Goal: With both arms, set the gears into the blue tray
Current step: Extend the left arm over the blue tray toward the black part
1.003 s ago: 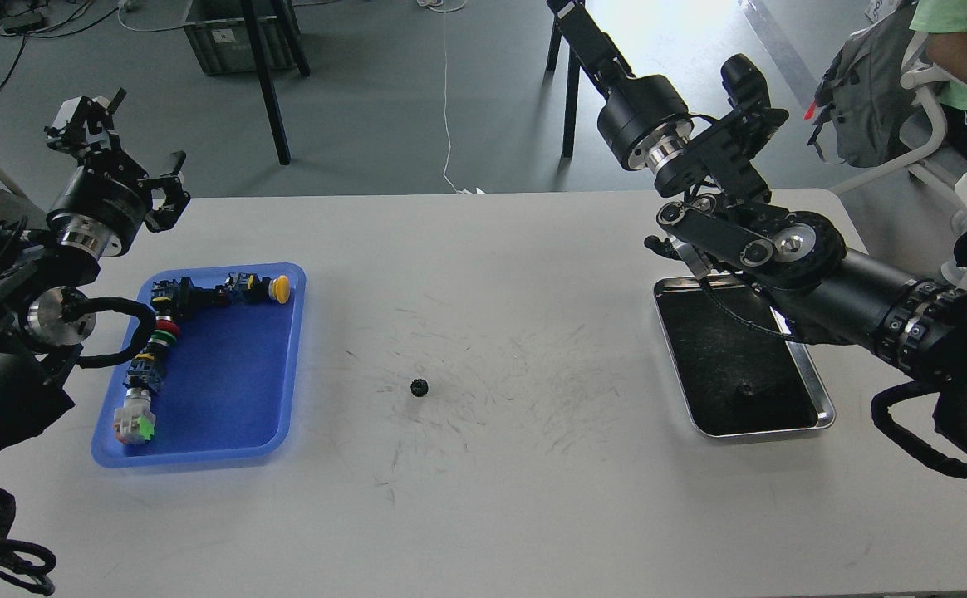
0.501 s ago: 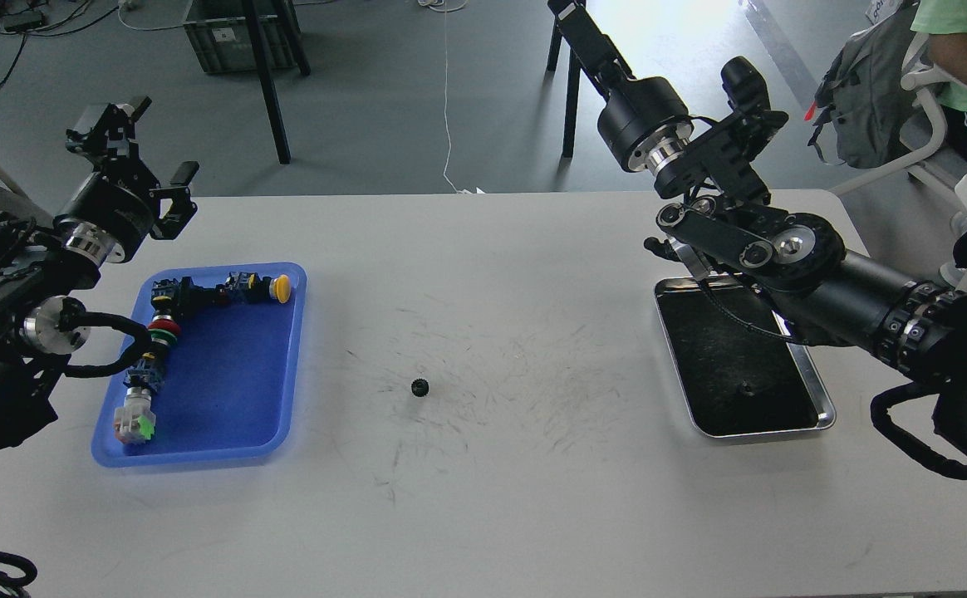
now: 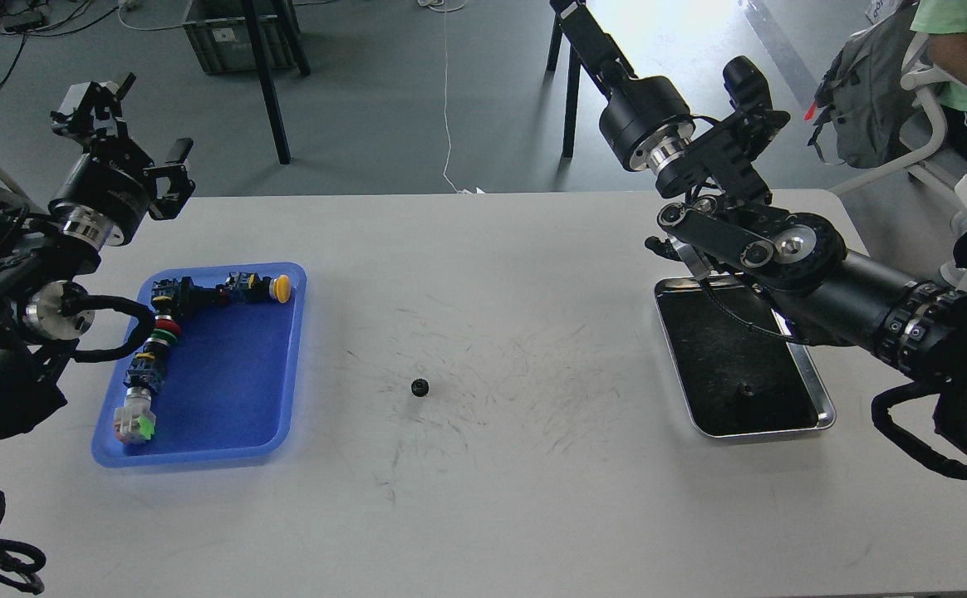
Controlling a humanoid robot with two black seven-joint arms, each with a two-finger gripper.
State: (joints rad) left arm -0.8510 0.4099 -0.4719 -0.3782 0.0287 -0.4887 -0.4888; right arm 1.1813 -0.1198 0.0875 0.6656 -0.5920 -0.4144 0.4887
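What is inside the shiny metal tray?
One tiny black gear lies inside the metal tray, near its front end. The right arm covers the tray's back end.

We find no text, brand, number or sign that we can read. At the top edge a grey crate (image 3: 238,33) on the floor carries a small pale square label, too small and blurred to make out. At the upper right corner a white sheet (image 3: 881,10) bears dark marks, cut by the edge and illegible to us.
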